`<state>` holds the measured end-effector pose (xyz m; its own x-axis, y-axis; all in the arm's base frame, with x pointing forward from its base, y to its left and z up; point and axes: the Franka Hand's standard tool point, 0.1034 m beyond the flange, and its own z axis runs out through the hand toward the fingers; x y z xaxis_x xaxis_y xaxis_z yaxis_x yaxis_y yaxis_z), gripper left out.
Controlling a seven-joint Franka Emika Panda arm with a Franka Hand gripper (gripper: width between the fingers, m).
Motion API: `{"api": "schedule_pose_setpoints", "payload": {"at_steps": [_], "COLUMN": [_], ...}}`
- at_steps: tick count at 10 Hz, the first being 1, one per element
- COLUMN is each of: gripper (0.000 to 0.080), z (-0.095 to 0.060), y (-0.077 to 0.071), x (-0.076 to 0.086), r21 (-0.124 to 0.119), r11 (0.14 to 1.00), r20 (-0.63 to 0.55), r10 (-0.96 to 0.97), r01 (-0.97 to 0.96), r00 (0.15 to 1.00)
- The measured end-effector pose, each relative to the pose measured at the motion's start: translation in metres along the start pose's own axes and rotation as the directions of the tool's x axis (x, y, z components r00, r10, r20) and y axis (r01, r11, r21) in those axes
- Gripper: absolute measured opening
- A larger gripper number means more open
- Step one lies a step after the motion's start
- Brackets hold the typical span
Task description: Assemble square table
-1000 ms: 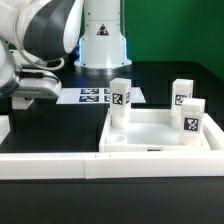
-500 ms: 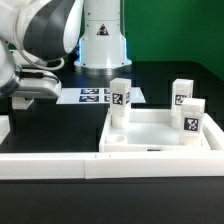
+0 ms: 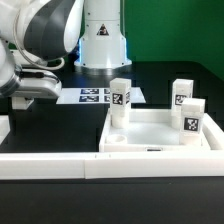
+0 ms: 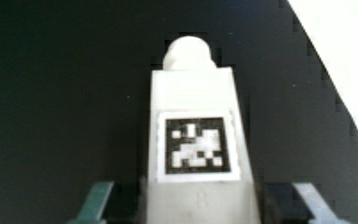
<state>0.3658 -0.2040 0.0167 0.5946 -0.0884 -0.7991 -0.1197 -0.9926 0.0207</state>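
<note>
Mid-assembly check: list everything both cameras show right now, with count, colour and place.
square tabletop: 1, white, on the black table, exterior view's right
standing legs: 3, white, tagged, upright at the tabletop's corners
fourth leg: 1, white, tagged, between the gripper's fingers in the wrist view
marker board: 1, white, flat behind the tabletop
border rail: 1, white, along the front
robot base: 1, white, at the back
gripper: 1, around the fourth leg; contact unclear

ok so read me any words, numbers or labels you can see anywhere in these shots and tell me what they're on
No readable words or numbers.
Robot base: a dark logo or warning sign, too blurred to read.
Legs and marker board: black-and-white square tags only, patterns with no text.
</note>
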Motion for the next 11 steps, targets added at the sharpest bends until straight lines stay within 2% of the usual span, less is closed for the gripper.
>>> {"api": "schedule_pose_setpoints", "payload": {"at_steps": [1, 2, 4, 5, 6, 7, 8, 10, 11], "gripper": [0.029, 0.029, 0.029, 0.029, 0.029, 0.029, 0.029, 0.029, 0.029], "z": [-0.005, -0.018, -0.061, -0.072, -0.078, -0.07, -0.065, -0.074, -0.087], "y": [0.0, -0.001, -0.01, -0.014, -0.009, 0.005, 0.003, 0.002, -0.017], "x": [-0.002, -0.011, -0.039, -0.047, -0.046, -0.036, -0.041, -0.033, -0.034], "r21": [0.003, 0.01, 0.038, 0.051, 0.045, 0.02, 0.032, 0.01, 0.035], "r11": [1.0, 1.0, 0.999, 0.998, 0.999, 0.999, 0.999, 0.999, 0.999], "r20": [-0.008, -0.005, -0.033, -0.047, -0.114, -0.227, -0.254, -0.404, -0.437], "r10": [-0.001, -0.007, -0.02, -0.022, -0.026, -0.031, -0.026, -0.031, 0.035], "r01": [0.001, 0.007, 0.021, 0.024, 0.031, 0.037, 0.035, 0.038, -0.022], "r00": [1.0, 1.0, 0.999, 0.999, 0.993, 0.973, 0.967, 0.914, 0.899]}}
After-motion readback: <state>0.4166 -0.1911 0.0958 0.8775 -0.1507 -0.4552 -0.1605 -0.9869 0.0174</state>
